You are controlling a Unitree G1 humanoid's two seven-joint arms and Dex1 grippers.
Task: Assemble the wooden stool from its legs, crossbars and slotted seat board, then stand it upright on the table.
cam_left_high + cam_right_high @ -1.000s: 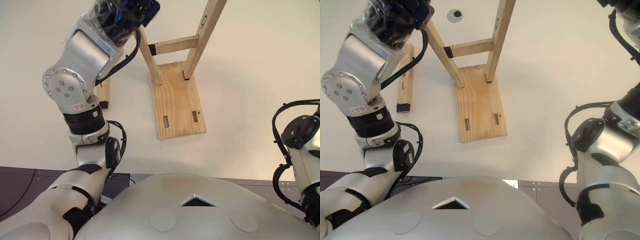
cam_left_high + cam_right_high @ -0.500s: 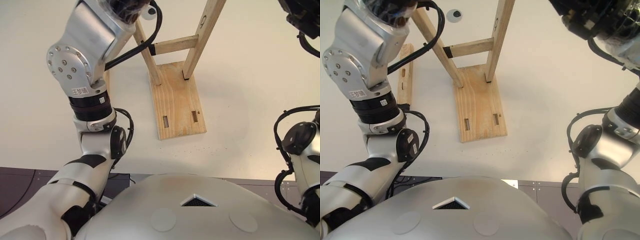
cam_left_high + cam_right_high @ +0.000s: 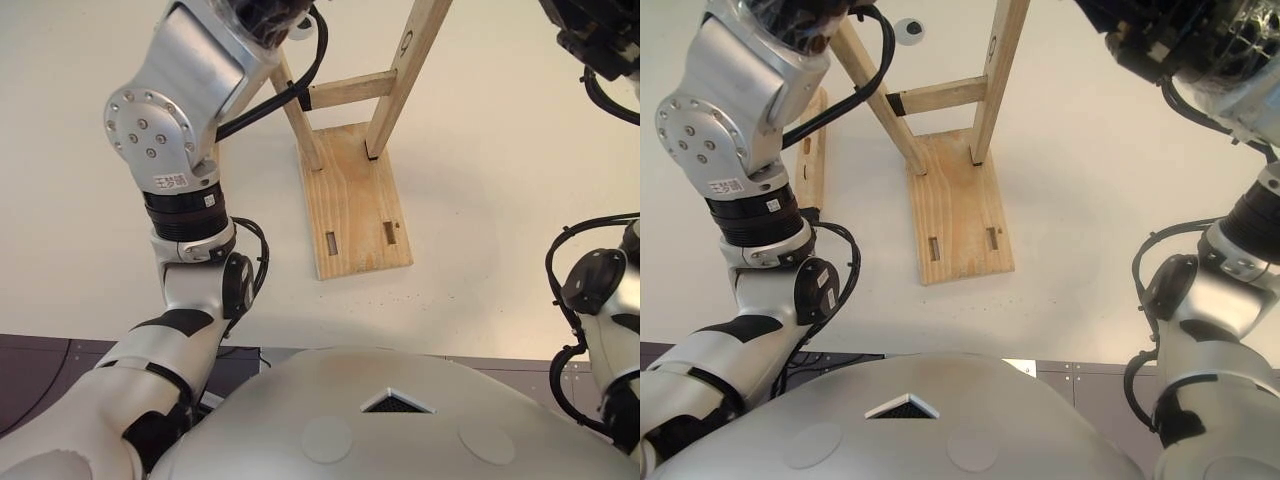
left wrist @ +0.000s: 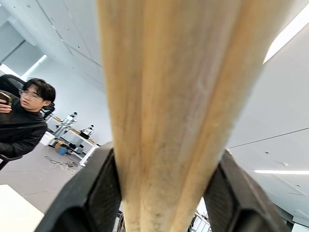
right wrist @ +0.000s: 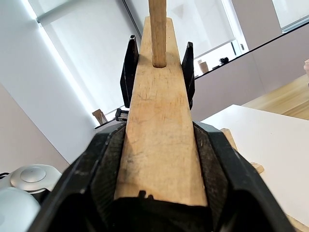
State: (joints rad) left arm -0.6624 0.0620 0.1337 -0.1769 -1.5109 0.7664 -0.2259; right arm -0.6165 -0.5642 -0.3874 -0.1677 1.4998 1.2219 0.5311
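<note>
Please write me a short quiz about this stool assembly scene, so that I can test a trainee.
1. How many slots in the seat board stand empty?
2. True or false: a crossbar joins the two standing legs.
3. The left claw is: A) open; B) shut on a leg; C) shut on the seat board.
Key: 1. two; 2. true; 3. B.
</note>
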